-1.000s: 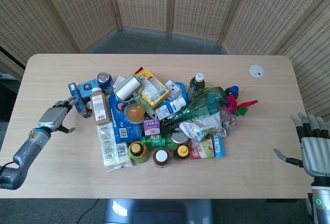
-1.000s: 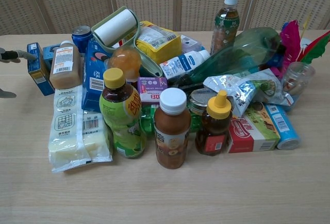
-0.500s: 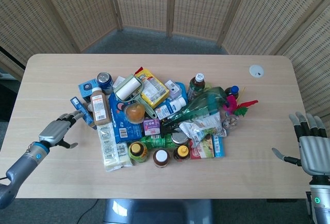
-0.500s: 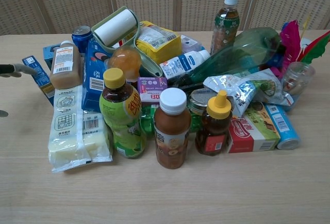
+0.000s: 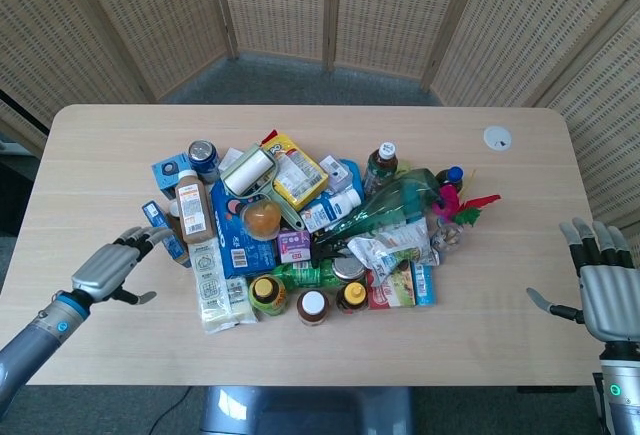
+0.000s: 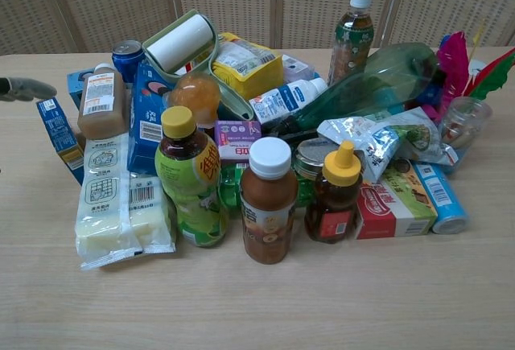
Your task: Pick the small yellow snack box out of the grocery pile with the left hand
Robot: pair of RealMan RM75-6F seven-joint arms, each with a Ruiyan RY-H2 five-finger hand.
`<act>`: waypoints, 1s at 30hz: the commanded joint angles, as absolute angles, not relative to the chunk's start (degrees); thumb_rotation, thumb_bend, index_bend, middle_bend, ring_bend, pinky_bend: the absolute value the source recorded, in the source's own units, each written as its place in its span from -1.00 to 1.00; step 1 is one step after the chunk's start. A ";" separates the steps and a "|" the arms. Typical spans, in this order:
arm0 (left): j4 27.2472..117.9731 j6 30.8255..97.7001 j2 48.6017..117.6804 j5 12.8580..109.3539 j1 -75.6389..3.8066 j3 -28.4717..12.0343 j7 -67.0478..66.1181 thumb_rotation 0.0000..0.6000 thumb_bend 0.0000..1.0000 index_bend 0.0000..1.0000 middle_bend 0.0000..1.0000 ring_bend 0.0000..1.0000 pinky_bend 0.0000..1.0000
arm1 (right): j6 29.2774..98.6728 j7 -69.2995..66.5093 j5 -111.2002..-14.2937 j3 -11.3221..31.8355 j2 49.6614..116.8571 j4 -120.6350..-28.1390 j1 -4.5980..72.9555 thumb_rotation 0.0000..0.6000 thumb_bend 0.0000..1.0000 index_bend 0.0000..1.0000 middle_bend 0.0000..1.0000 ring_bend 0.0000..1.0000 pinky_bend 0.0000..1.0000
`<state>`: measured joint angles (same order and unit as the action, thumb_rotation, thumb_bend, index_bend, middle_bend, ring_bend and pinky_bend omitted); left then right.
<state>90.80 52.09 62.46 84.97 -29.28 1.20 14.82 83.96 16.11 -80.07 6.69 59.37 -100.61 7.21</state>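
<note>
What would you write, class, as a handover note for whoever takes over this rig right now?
Left hand: open, holding nothing, fingers spread next to a small blue box at the pile's left edge; I cannot tell if they touch it.
Right hand: open and empty at the table's right end, well clear of the pile.
Yellow snack box: high in the pile, beside the lint roller, not grasped.
Done: nothing picked.
Left: reach over the pile with the left hand, grip the yellow snack box, lift it out.

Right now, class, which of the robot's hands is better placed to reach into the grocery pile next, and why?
Left. The left hand is open beside the pile's edge, by the blue box; the right hand sits open at the table's right end, well clear of the pile.
</note>
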 commanded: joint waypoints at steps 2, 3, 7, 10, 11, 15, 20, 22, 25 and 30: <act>84.84 51.86 65.41 85.17 -30.73 -0.54 14.16 1.00 -0.44 -1.00 -1.00 -1.00 -1.00 | 84.20 16.15 -80.11 6.74 59.37 -100.65 7.13 0.16 -0.64 -0.91 -0.93 -1.00 -1.00; 83.66 51.25 66.04 85.19 -31.25 -0.62 13.98 1.00 -0.44 -1.00 -1.00 -1.00 -1.00 | 84.34 16.18 -80.08 6.74 59.35 -100.70 7.05 0.16 -0.65 -0.91 -0.93 -1.00 -1.00; 78.76 48.43 68.97 85.18 -33.35 -0.68 14.12 1.00 -0.44 -1.00 -1.00 -1.00 -1.00 | 84.99 16.47 -79.85 6.71 58.96 -100.98 6.53 0.15 -0.65 -0.91 -0.93 -1.00 -1.00; 76.22 46.88 70.50 85.02 -34.20 -0.37 14.83 1.00 -0.44 -1.00 -1.00 -1.00 -1.00 | 85.45 16.64 -79.70 6.70 58.58 -101.24 6.16 0.15 -0.65 -0.91 -0.93 -1.00 -1.00; 75.66 46.51 70.83 84.94 -34.33 -0.24 15.12 1.00 -0.44 -1.00 -1.00 -1.00 -1.00 | 85.59 16.71 -79.68 6.70 58.48 -101.31 6.07 0.16 -0.64 -0.91 -0.93 -1.00 -1.00; 73.36 44.66 72.11 84.22 -34.82 0.25 16.84 1.00 -0.44 -1.00 -1.00 -1.00 -1.00 | 85.69 16.90 -79.55 6.76 58.22 -101.52 5.95 0.16 -0.64 -0.91 -0.93 -1.00 -1.00; 70.19 41.31 73.58 82.75 -35.92 0.34 19.91 1.00 -0.44 -1.00 -1.00 -1.00 -1.00 | 85.32 17.21 -79.60 6.77 58.44 -101.60 6.20 0.16 -0.65 -0.91 -0.93 -1.00 -1.00; 68.99 39.78 74.05 81.96 -36.45 0.16 21.42 1.00 -0.44 -1.00 -1.00 -1.00 -1.00 | 85.22 17.31 -79.56 6.80 58.54 -101.60 6.28 0.15 -0.64 -0.91 -0.93 -1.00 -1.00; 68.42 38.01 74.14 81.35 -37.08 0.04 23.60 1.00 -0.44 -1.00 -1.00 -1.00 -1.00 | 85.31 17.44 -79.56 6.82 58.49 -101.62 6.23 0.15 -0.64 -0.91 -0.93 -1.00 -1.00; 71.57 37.38 71.73 82.58 -37.21 1.05 26.11 1.00 -0.43 -1.00 -1.00 -1.00 -1.00 | 85.57 17.43 -79.33 6.94 58.33 -101.60 6.06 0.15 -0.64 -0.91 -0.93 -1.00 -1.00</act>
